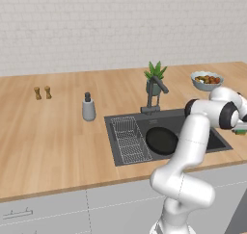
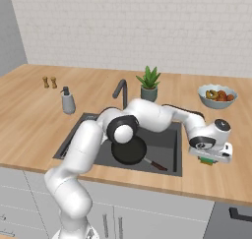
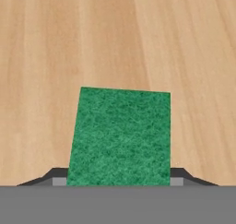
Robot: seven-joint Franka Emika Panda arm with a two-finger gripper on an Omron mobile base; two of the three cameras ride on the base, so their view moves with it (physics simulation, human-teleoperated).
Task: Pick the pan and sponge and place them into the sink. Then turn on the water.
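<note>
The green sponge point(image 3: 120, 135) lies flat on the wooden counter to the right of the sink point(image 1: 144, 113). My gripper point(image 3: 118, 180) is down over the sponge, with a fingertip point(image 3: 59, 180) pressed against each of its two sides. In the right base view the hand point(image 2: 211, 152) sits low on the counter with the sponge point(image 2: 209, 161) peeking out beneath it. The black pan point(image 1: 161, 140) rests inside the sink basin, its wooden handle point(image 2: 156, 164) pointing toward the front right. The water is out of view.
A grey faucet point(image 1: 155, 91) stands behind the sink, with a potted plant point(image 1: 154, 78) beside it. A fruit bowl point(image 2: 217, 96) sits at the back right. A soap dispenser point(image 1: 88, 108) and two small shakers point(image 1: 42, 92) stand on the counter to the left.
</note>
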